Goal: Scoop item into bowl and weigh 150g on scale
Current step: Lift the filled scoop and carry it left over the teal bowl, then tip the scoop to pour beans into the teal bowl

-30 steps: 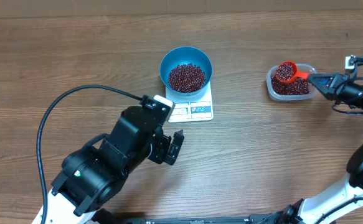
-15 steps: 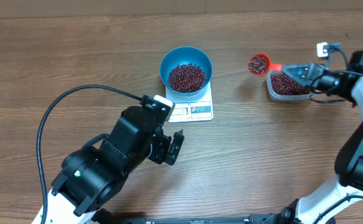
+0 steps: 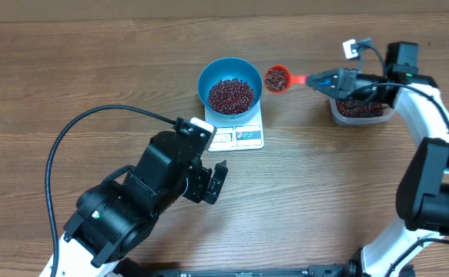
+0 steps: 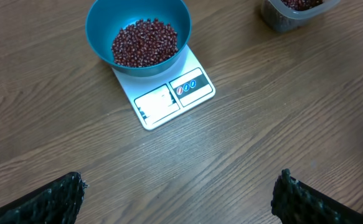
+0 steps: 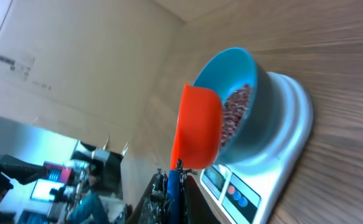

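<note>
While the right end effector is clamped on the handle of the orange-red scoop, the scoop hangs above the desk, just beside the right rim of the blue bowl and between that bowl and the clear container. The scoop carries a load of beans; a larger heap lies in the bowl and more sit in the container near the far right corner of the desk. The bowl stands on the white scale, toward the middle of the far edge, with the display panel facing the near edge. The left end effector hovers near the middle of the desk with its jaws wide apart, holding nothing.

Handling notes:
- The beans are small, hard and loose. They likely roll and scatter freely, so they cannot be gripped directly; move them only in the scoop.
- Keep the scoop level until its mouth is over the bowl, then tip gradually, since a fast pour probably overshoots the target weight.
- The scoop appears light and rigid; hold it by the handle, well back from the cup.
- The bowl looks light and smooth and may slide on the scale if the scoop strikes its rim
</note>
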